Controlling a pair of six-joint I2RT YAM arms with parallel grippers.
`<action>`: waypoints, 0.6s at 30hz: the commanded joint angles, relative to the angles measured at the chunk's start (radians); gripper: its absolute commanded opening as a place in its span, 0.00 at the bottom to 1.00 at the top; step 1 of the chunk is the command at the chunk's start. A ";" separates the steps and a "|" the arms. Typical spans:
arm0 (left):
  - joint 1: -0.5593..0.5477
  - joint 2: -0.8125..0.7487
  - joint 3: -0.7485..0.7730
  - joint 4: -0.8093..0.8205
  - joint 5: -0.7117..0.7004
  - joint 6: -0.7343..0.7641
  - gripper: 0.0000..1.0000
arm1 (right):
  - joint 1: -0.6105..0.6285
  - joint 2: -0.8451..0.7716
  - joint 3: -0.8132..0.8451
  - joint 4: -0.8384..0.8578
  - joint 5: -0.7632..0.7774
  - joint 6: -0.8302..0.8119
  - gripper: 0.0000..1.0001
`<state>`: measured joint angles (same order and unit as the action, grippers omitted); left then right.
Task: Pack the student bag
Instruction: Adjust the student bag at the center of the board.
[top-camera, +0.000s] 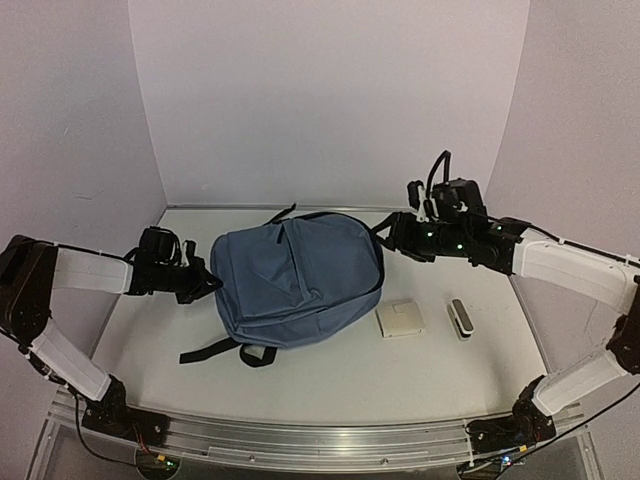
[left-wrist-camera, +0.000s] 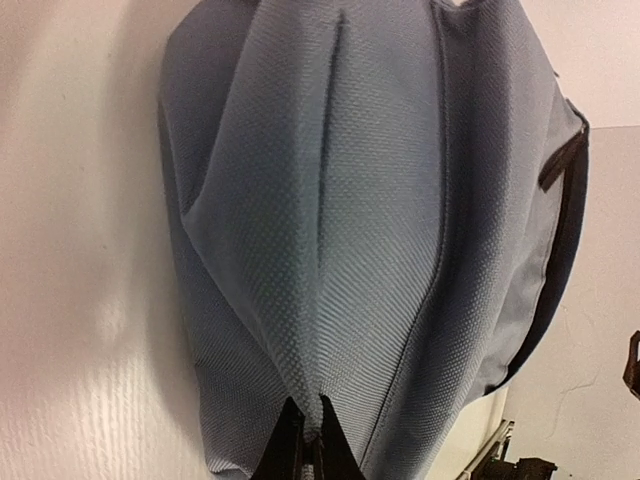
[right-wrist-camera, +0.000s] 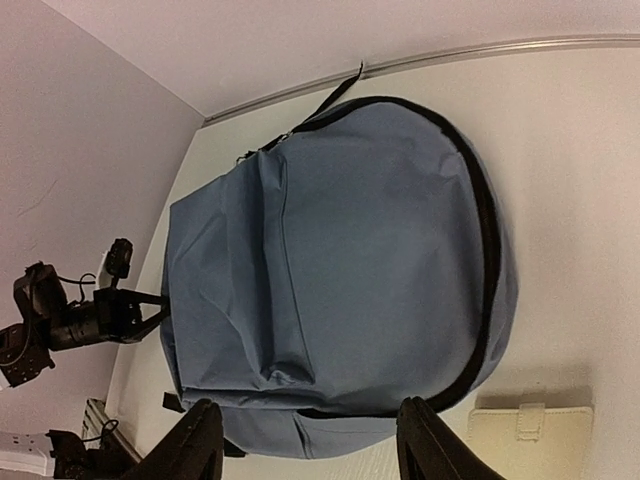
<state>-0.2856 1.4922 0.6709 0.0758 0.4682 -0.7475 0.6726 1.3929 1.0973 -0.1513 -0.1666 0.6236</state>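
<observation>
Item: the student bag (top-camera: 300, 278), a slate-blue backpack lying flat in the middle of the table (top-camera: 330, 395). In the overhead view black straps trail out at its lower left, and another black strap shows at its top edge. We read its long axis as running roughly from left to right of that frame, though the slumped outline is nearly as wide as it is long. A black zip band curves along the bag's upper and right edges. Left gripper (top-camera: 210, 285): at the bag's left edge in the overhead view. On its own wrist camera the fingers (left-wrist-camera: 290, 452) are pressed together on a pinch of blue fabric at the bottom centre of the frame, with creases fanning up from that point, so we record it as clamped on the bag. Right gripper (top-camera: 388, 236): at the bag's upper right corner, just beside the zip band. Its fingers (right-wrist-camera: 195, 445) stand apart at the bottom of its wrist view with nothing between them, and the bag lies beyond. Governing relation, in our judgement: the zip band sits on the right gripper's side, opposite the pinned edge, so the right arm is the nearer one for opening. Also present: a beige wallet-like case (top-camera: 400, 319) and a small grey-and-white device (top-camera: 460, 318), both right of the bag and untouched.
</observation>
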 joint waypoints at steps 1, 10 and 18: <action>-0.190 -0.128 -0.050 -0.016 -0.025 -0.105 0.00 | 0.120 0.038 0.052 0.015 0.098 0.053 0.58; -0.495 -0.242 -0.140 -0.018 -0.186 -0.314 0.13 | 0.319 0.200 0.167 0.033 0.239 0.116 0.54; -0.508 -0.369 0.014 -0.391 -0.262 -0.238 0.55 | 0.385 0.362 0.296 0.008 0.274 0.110 0.50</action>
<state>-0.7959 1.2308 0.5523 -0.0843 0.2779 -1.0354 1.0323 1.6956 1.3107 -0.1382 0.0489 0.7275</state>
